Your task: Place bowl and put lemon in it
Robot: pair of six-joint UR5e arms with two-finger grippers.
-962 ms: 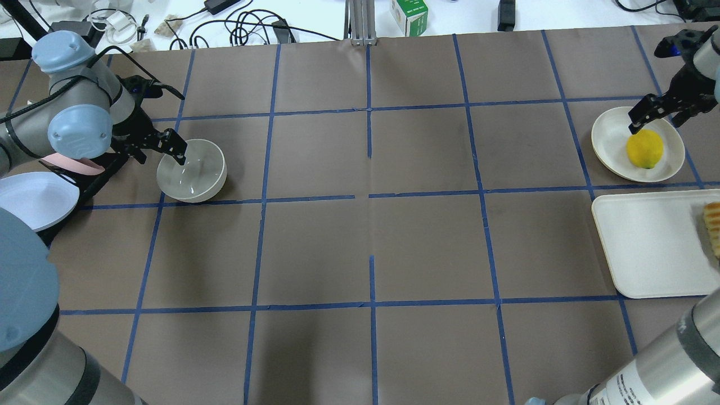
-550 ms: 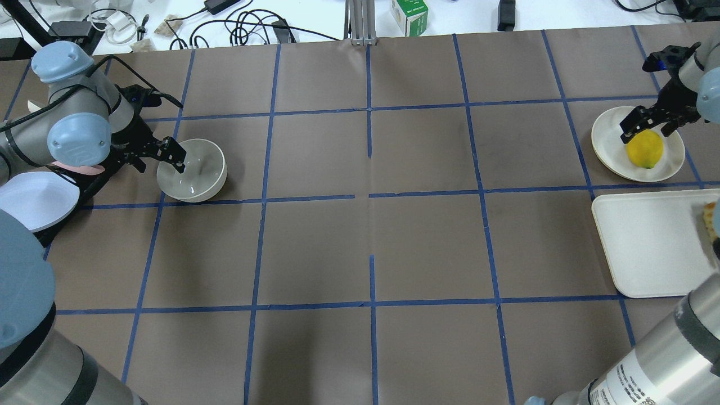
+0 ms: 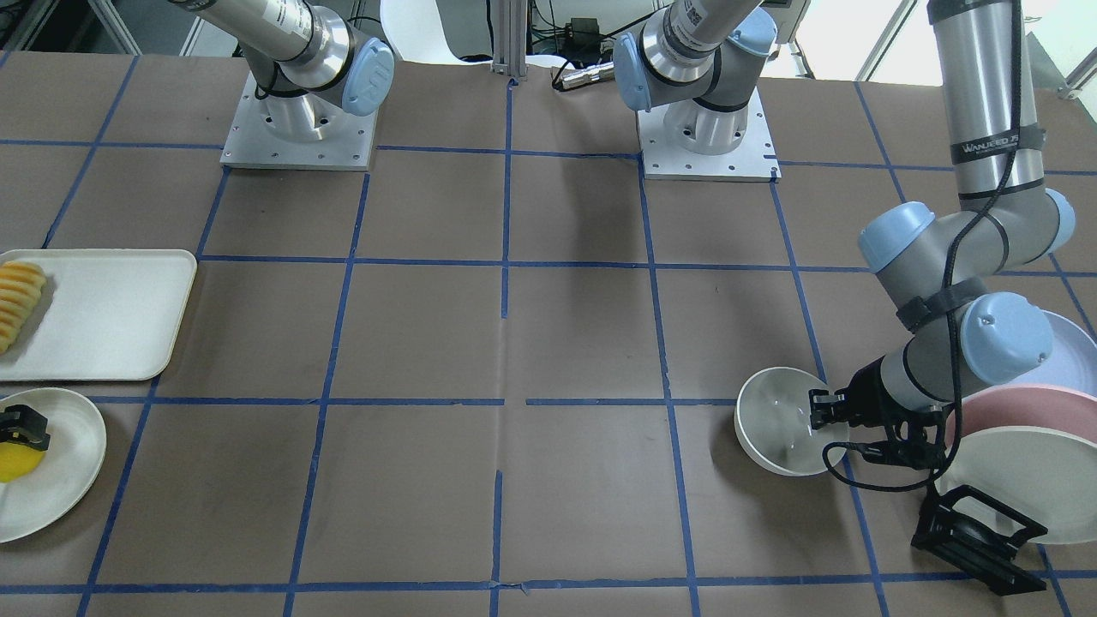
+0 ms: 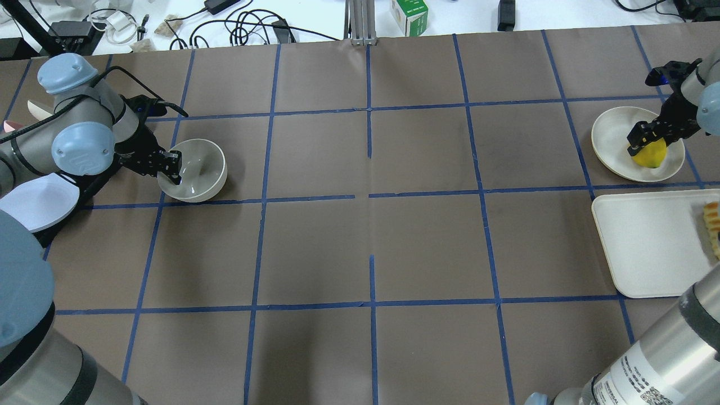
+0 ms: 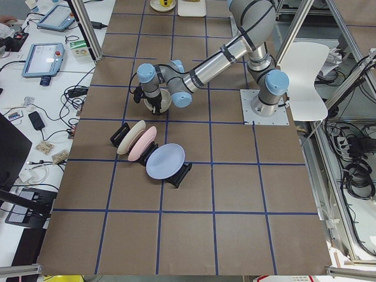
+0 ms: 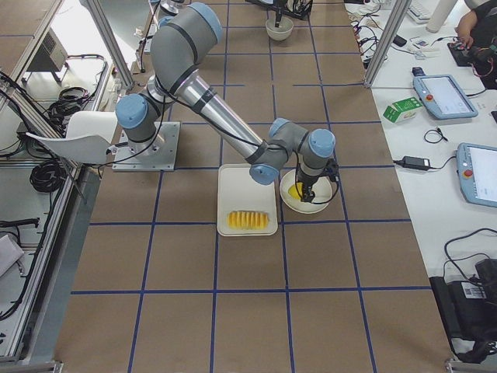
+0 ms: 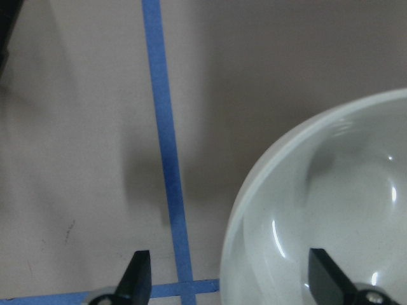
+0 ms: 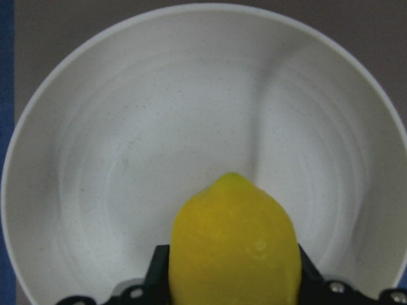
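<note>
Here: one bowl (image 4: pixel 198 169) at left claw (image 4: pixel 173 167), one lemon (image 8: pixel 234 235) in right claw (image 4: pixel 647 142).

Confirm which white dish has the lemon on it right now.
The shallow plate under the right gripper holds the lemon; the deep bowl is empty.

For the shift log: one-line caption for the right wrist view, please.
Right gripper closed on both sides of the lemon on the shallow white plate.
</note>
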